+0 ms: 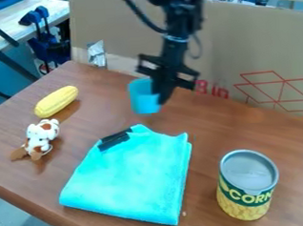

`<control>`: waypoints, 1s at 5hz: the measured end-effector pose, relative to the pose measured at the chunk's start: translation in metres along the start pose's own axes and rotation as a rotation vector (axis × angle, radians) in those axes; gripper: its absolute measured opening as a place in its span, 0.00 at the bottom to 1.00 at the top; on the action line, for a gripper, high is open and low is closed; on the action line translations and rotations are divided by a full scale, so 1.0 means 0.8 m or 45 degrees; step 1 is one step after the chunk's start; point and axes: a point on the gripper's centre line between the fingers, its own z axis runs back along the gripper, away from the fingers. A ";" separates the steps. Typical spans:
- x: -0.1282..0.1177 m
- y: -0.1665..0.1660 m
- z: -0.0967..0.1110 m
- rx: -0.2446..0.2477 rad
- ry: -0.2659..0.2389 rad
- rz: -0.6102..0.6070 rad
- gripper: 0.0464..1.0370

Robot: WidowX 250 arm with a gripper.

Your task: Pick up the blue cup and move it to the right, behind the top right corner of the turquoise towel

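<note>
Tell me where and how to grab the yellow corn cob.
Probably around the middle of the yellow corn cob, from straight above, closing across its narrow width. It lies on its side, long and rounded, with tapering ends that look harder to hold; the brown-and-white toy sits near one end.

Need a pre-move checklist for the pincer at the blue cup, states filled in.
1. Pincer at the cup: ok, overlaps its image-right side.
2. Grip on the cup confirmed: cannot tell.
3. Cup upright: ok.
4. Towel bare on top: not ok, a black object lies on its far corner.
5. Can upright and apart from the towel: ok.
6. Corn cob and stuffed toy apart from the cup: ok.
</note>
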 end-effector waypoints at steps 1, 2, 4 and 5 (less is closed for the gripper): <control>0.004 -0.058 -0.004 -0.046 -0.060 -0.115 0.05; -0.001 -0.097 -0.012 -0.082 -0.064 -0.210 0.05; 0.012 -0.076 -0.018 -0.114 -0.094 -0.150 0.07; 0.006 -0.067 -0.033 -0.129 -0.075 -0.103 0.27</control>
